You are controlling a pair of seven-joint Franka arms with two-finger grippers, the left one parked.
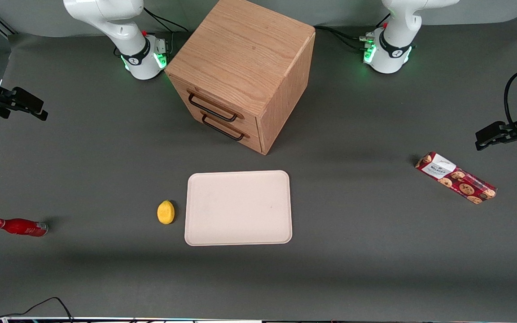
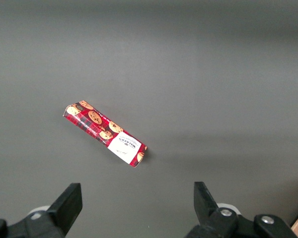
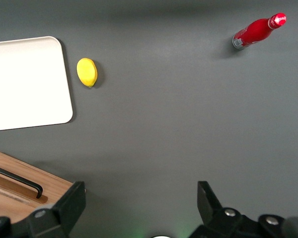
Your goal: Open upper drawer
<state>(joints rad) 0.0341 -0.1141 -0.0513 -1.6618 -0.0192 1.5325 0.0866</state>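
Hanging well above the bench at the working arm's end, the gripper [image 1: 16, 105] has its fingers [image 3: 72, 201] spread wide with only bare mat between them, holding nothing. It sits well apart from the cabinet [image 1: 240, 67], an oak cube standing at the middle of the bench's edge farthest from the front camera, between the 2 arm bases and turned at an angle. The upper drawer [image 1: 216, 104] is shut flush with the cabinet front, its thin dark bar handle [image 1: 211, 107] untouched; the lower drawer [image 1: 227, 128] sits just beneath it with the same kind of handle, also shut. In front of the cabinet, nearer the camera, a pale tray [image 1: 238, 207] lies flat at the bench's middle, and a lemon [image 1: 165, 211] rests just beside its edge toward the working arm's end. A red bottle [image 1: 18, 227] lies on its side near that end of the bench. A red cookie pack [image 1: 456, 177] lies toward the parked arm's end, well apart from everything else.
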